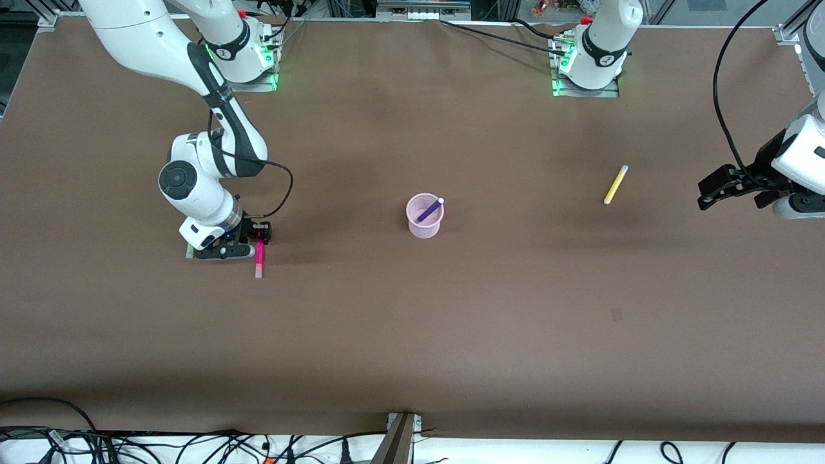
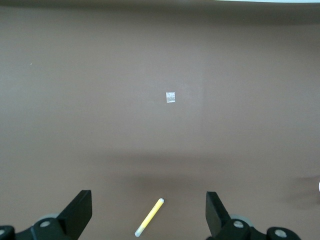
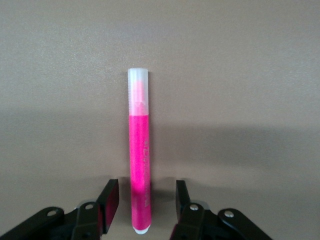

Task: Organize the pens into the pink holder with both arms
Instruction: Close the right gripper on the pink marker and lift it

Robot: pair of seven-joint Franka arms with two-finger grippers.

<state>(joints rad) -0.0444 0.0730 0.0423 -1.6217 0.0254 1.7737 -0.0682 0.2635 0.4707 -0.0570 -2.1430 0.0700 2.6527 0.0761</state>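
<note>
The pink holder (image 1: 424, 225) stands mid-table with the purple pen (image 1: 428, 210) leaning inside it. The magenta pen (image 1: 259, 261) lies flat toward the right arm's end of the table. My right gripper (image 1: 260, 240) is down at the table, its jaws open on either side of the magenta pen (image 3: 139, 145), with a gap on both sides; it also shows in the right wrist view (image 3: 146, 189). The yellow pen (image 1: 615, 184) lies toward the left arm's end. My left gripper (image 1: 708, 193) hovers open and empty beside it; the left wrist view shows the gripper (image 2: 148, 201) and the yellow pen (image 2: 149, 217). The green pen is not clearly in view.
A small pale scrap (image 2: 170, 97) lies on the brown table. Cables and a bracket (image 1: 399, 438) run along the table edge nearest the front camera. The arm bases (image 1: 586, 71) stand along the table edge farthest from the front camera.
</note>
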